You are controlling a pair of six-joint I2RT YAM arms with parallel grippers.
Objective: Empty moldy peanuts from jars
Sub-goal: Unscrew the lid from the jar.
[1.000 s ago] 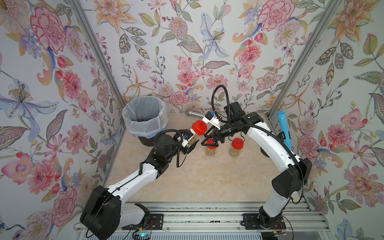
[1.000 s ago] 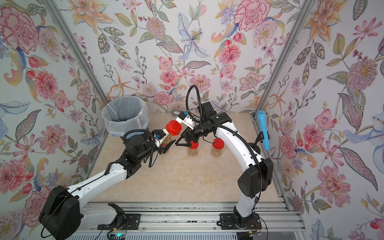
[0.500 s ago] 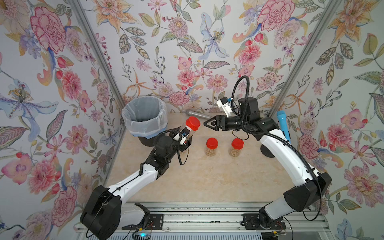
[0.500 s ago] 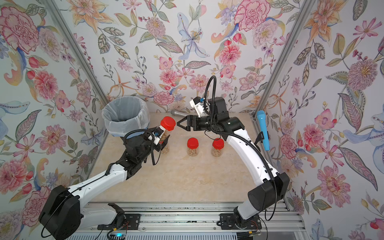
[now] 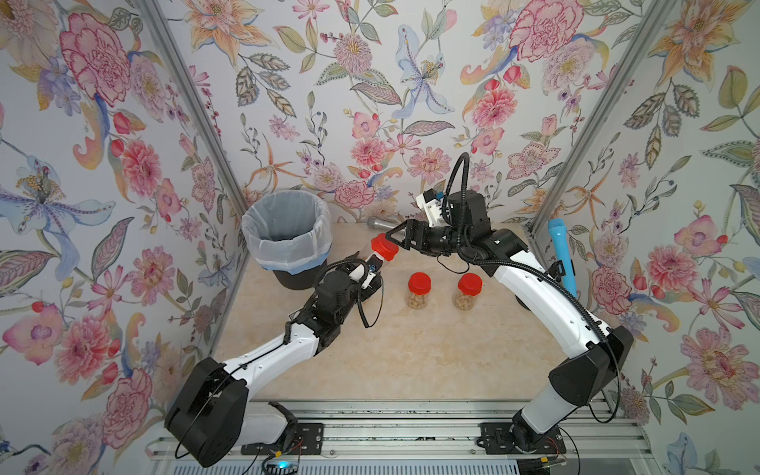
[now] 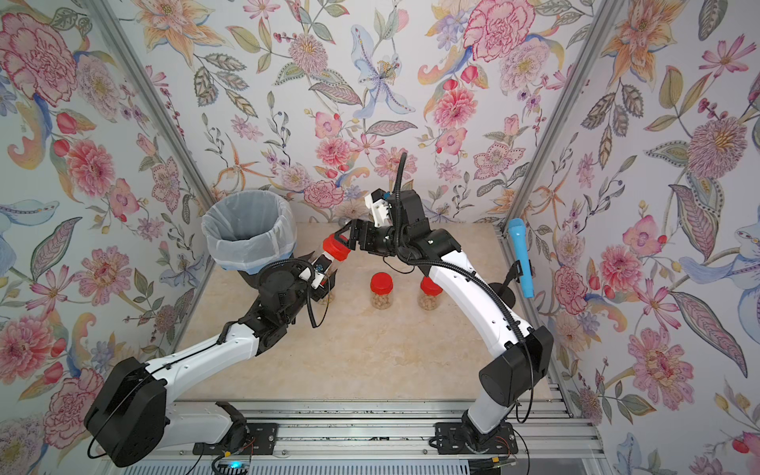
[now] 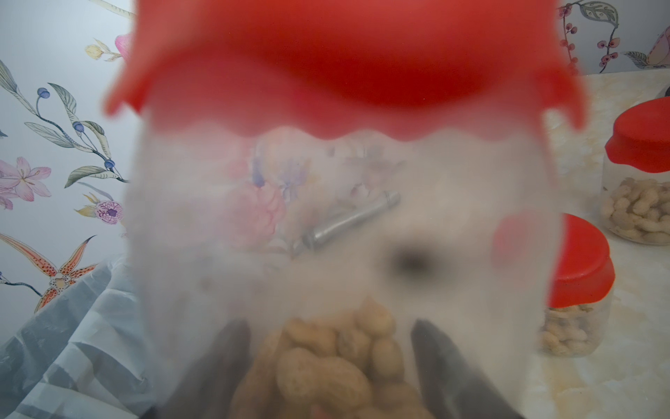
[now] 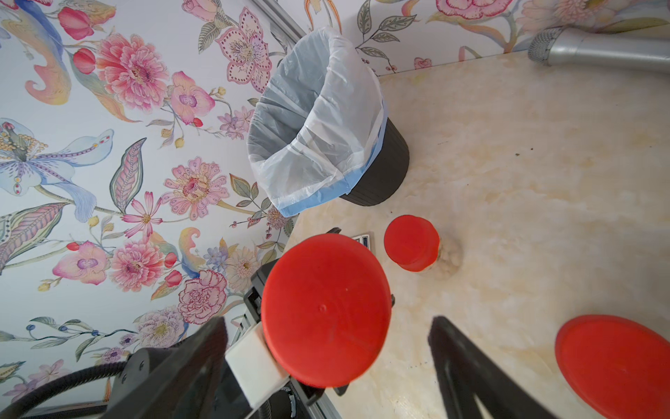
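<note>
The clear plastic jar (image 7: 326, 217) of pale tan moldy peanuts (image 7: 322, 370), red screw lid (image 8: 326, 290) on, hangs tilted beside the white-lined black bin (image 8: 384, 170), clenched by the left gripper (image 7: 328, 333). The right gripper (image 8: 328, 323), released, is still short of the lid: centre, close squarely, then twist.

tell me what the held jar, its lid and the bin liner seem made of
Held jar: clear plastic, apparently; peanuts show through its hazy wall.
Lid: red plastic, likely; smooth and matte, with a scalloped skirt.
Bin liner: thin translucent plastic film, crinkled and folded over the rim.
</note>
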